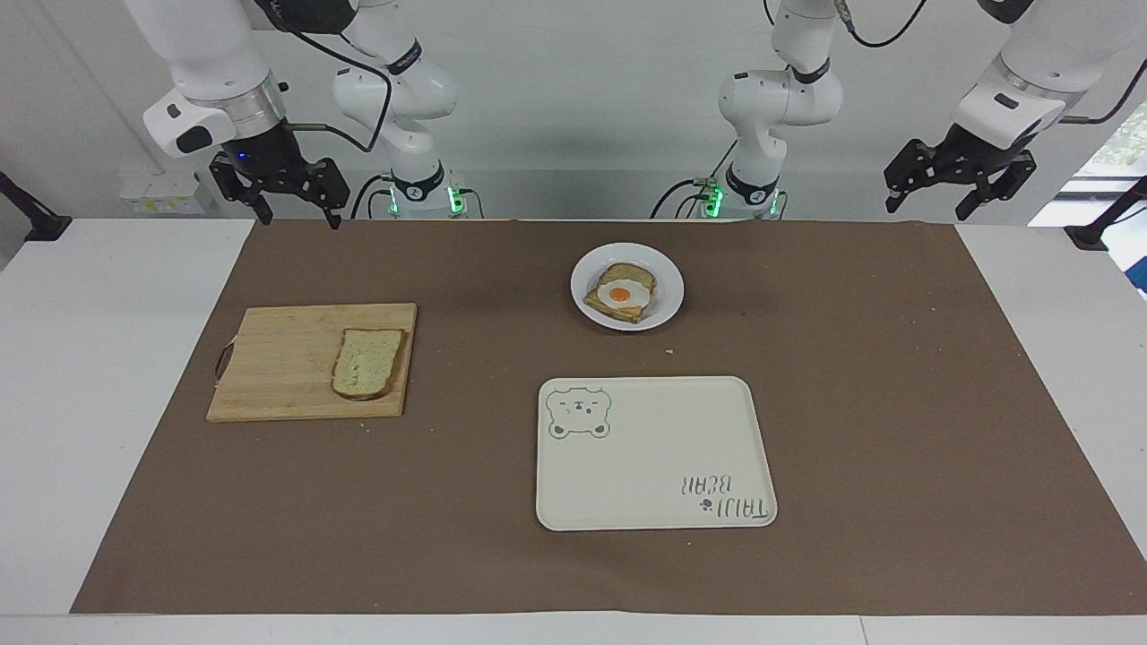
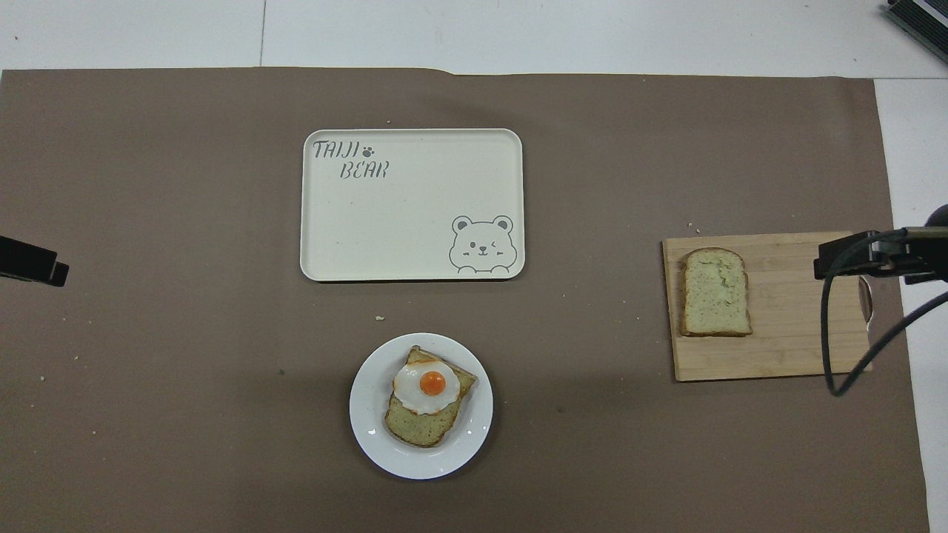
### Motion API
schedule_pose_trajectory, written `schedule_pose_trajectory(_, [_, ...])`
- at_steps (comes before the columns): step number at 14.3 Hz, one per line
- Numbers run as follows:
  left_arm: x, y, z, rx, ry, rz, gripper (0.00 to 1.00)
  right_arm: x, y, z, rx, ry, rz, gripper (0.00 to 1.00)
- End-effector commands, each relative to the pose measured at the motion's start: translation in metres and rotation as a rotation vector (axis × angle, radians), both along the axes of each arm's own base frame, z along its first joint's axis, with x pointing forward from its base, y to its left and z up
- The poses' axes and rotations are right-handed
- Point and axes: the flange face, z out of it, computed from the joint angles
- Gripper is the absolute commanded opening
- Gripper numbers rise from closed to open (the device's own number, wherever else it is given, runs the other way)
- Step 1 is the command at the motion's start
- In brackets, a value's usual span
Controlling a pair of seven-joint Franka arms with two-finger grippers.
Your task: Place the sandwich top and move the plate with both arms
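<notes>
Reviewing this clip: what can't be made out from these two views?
- Overhead view: the left gripper is cut off by the frame edge; only a dark tip shows.
- Overhead view: the cutting board handle end is partly covered by the right gripper and its cable.
- Both views: the fried egg hides part of the toast on the plate.

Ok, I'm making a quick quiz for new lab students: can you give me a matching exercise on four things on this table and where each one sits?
Things:
1. bread slice
2. fried egg
3. plate
4. tray

Places:
A. on the toast
B. on the brown mat, nearer to the robots than the tray
C. on the cutting board
D. on the brown mat, farthest from the robots

Pairs: 1-C, 2-A, 3-B, 4-D
</notes>
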Motion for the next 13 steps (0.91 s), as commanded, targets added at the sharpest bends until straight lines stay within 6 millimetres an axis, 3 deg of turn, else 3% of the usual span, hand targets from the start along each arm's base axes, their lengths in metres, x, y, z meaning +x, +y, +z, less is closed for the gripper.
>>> schedule_pose_trajectory(1, [-0.0032, 0.0031, 0.0048, -0.008, 0.006, -0.004, 1.0, -0.0007, -0.0029, -0.0002, 0.015, -0.001, 0.017, 1.0])
schedule_pose_trajectory(13, [-0.0032, 0.0031, 0.0048, -0.008, 0.006, -0.004, 1.0, -0.0032, -0.0046, -0.0019, 0.015, 0.003, 0.013, 1.0])
